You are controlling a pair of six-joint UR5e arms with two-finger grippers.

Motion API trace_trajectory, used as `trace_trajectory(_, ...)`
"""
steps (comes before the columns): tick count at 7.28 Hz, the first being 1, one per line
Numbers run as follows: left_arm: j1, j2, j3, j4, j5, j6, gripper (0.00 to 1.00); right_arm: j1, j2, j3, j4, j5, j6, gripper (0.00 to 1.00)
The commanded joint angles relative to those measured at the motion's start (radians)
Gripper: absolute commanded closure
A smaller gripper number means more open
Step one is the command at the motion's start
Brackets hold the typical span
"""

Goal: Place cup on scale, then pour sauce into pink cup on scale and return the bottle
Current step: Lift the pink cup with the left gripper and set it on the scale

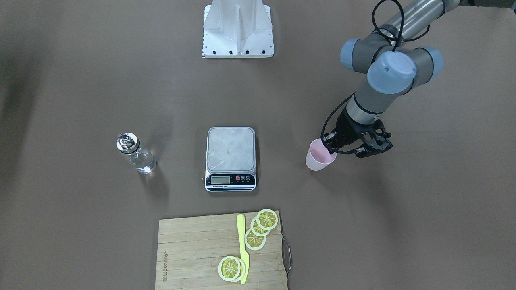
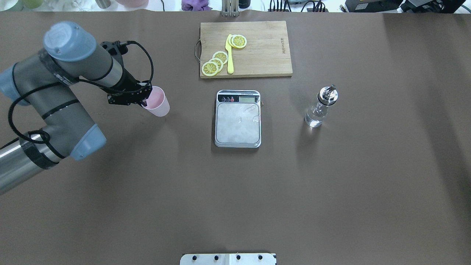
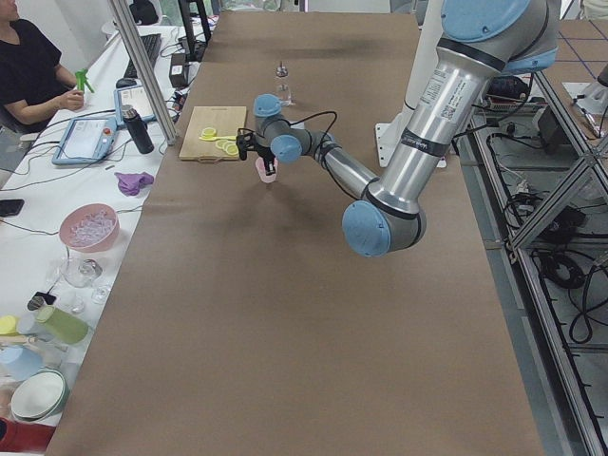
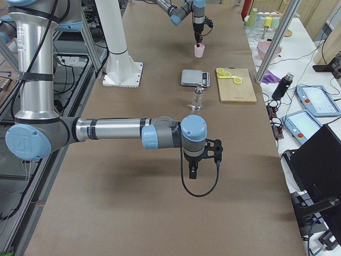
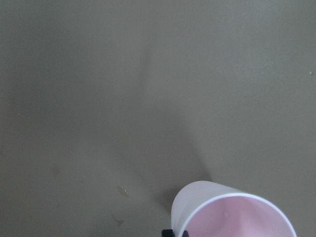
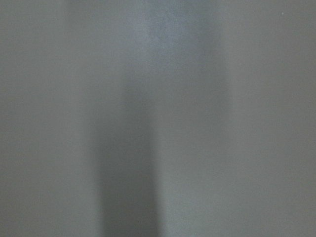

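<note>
Left jaws grip the pale pink plastic cup (image 2: 159, 105) by its rim, well apart from the silver-plated rectangular scale (image 2: 238, 125); right jaws' opening cannot be told.

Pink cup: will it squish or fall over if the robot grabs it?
Probably very light: the cup looks thin and empty. Its wall might squash a little where the left gripper meets the rim. It narrows toward the bottom, so a sideways push could tip it.

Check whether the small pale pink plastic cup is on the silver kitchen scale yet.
Off. The pale pink cup is at the left gripper, apart from the silver scale, whose plate is bare.
</note>
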Motion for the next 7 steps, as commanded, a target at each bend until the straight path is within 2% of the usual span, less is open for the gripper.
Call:
trace_trajectory(1, -0.042, -0.126, -0.023, 0.189, -0.064, -0.013, 1.0, 0.0, 0.058, 0.013, 0.006, 0.093, 0.048, 0.0)
trace_trajectory(2, -0.041, -0.208, -0.025, 0.304, -0.064, -0.042, 1.0, -0.008, 0.11, 0.04, 0.007, 0.096, 0.153, 0.0)
trace_trajectory(4, 0.032, -0.291, -0.023, 0.326, -0.03, -0.224, 1.0, -0.102, 0.124, 0.111, 0.013, 0.089, 0.232, 0.0)
trace_trajectory(5, 0.109, -0.332, -0.011, 0.326, 0.041, -0.286, 1.0, -0.147, 0.124, 0.155, 0.071, 0.072, 0.232, 0.0)
trace_trajectory(7, 0.168, -0.406, 0.042, 0.326, 0.086, -0.358, 1.0, -0.22, 0.118, 0.209, 0.246, -0.017, 0.299, 0.0)
